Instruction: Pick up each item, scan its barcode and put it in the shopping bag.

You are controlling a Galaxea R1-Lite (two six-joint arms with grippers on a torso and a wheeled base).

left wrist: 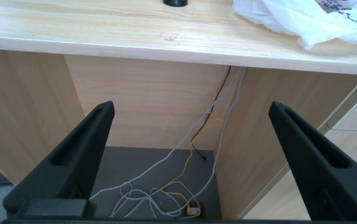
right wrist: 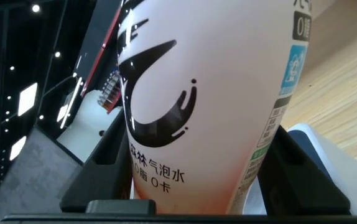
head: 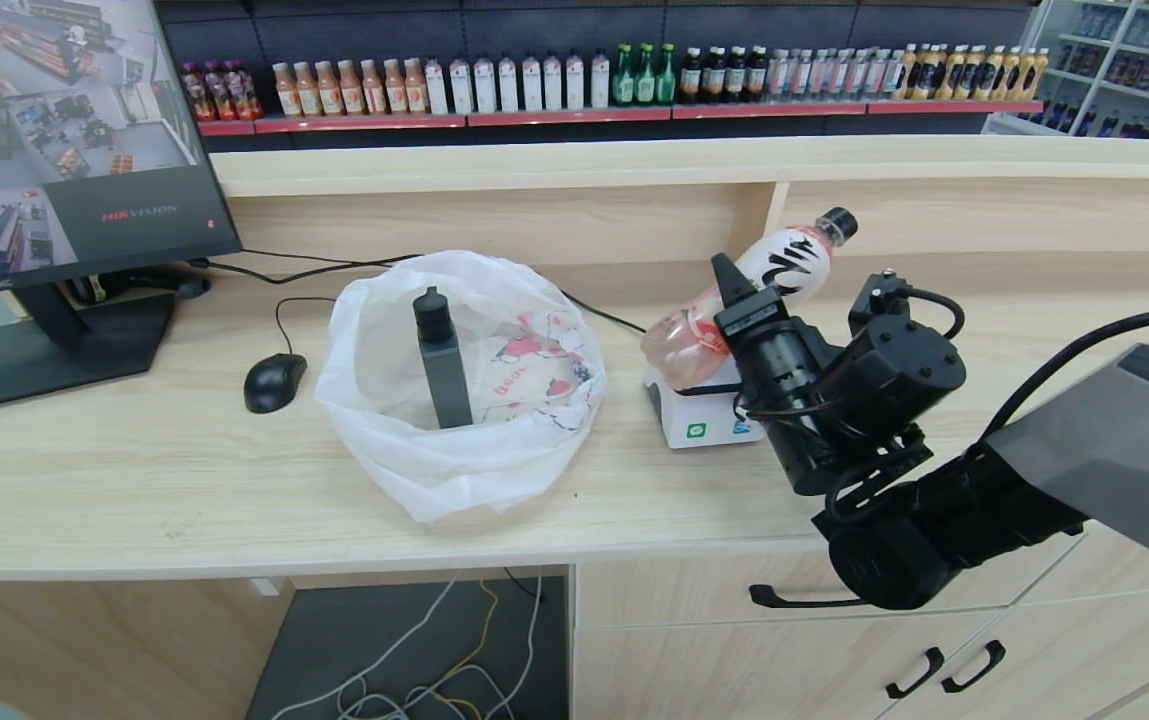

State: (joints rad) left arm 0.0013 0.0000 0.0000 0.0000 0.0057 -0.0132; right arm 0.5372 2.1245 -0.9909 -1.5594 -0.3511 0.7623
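My right gripper [head: 724,315] is shut on a pink drink bottle [head: 764,285] with a white label and black cap, held tilted just above the white barcode scanner [head: 699,415] on the counter. In the right wrist view the bottle [right wrist: 197,106] sits between the two black fingers [right wrist: 104,168]. The white shopping bag [head: 464,380] stands open on the counter to the left of the scanner, with a dark grey bottle [head: 441,355] upright inside. My left gripper [left wrist: 194,155] hangs open above the counter edge, in front of the cable recess.
A black mouse [head: 274,382] and a monitor [head: 54,130] on its stand occupy the counter's left end. A raised ledge [head: 634,165] runs behind the counter, with shelves of bottles beyond. Loose cables [left wrist: 166,186] lie in the recess beneath; drawers [head: 934,670] are at the right.
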